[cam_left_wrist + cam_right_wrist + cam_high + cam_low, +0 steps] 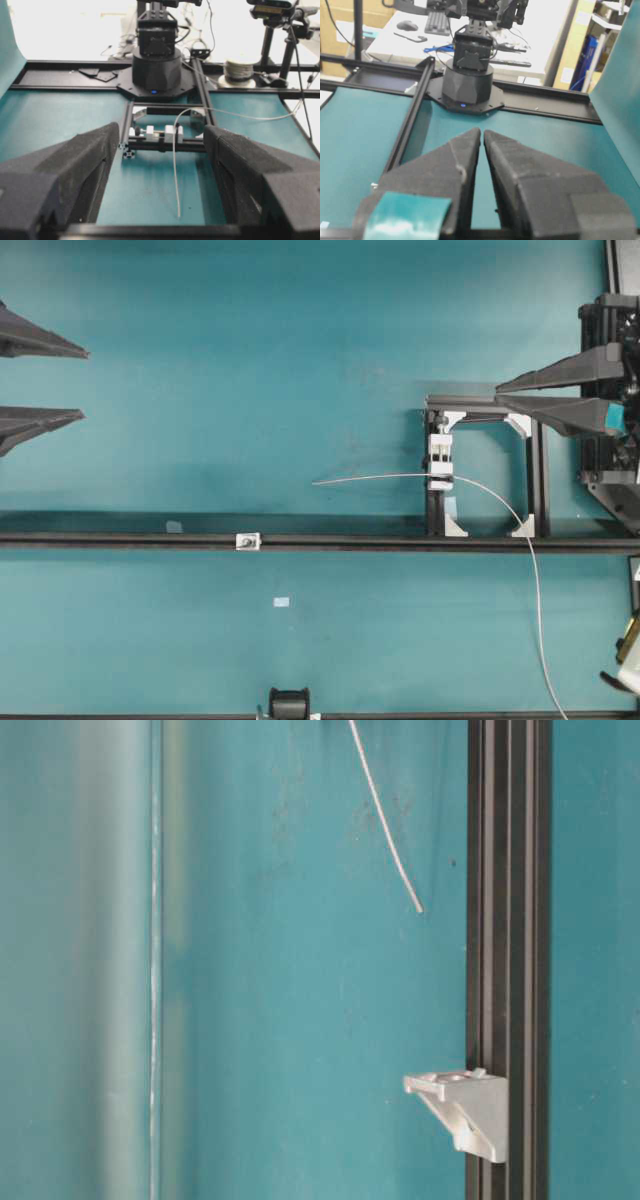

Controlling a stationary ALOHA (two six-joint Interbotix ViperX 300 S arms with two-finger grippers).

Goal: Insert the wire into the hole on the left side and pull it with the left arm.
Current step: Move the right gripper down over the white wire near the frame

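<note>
While the left arm's fingers point(40, 380) stand wide apart at the edge of the teal counter point(250, 360), holding nothing, the wire point(380, 478) lies well beyond their tips, its free end pointing toward them. It passes through the white clamp block point(440, 462) and curves away behind. Off to one side of the tips, on the black rail point(120, 540), sits the tiny block with the hole point(246, 541). Opposite, the right arm's fingers point(505, 392) are nearly together, empty, just beside the clamp frame.

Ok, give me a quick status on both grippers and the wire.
Left gripper open, empty. Right gripper nearly shut, empty. Wire held in white clamp block, free end short of the small block. Path looks clear.
</note>
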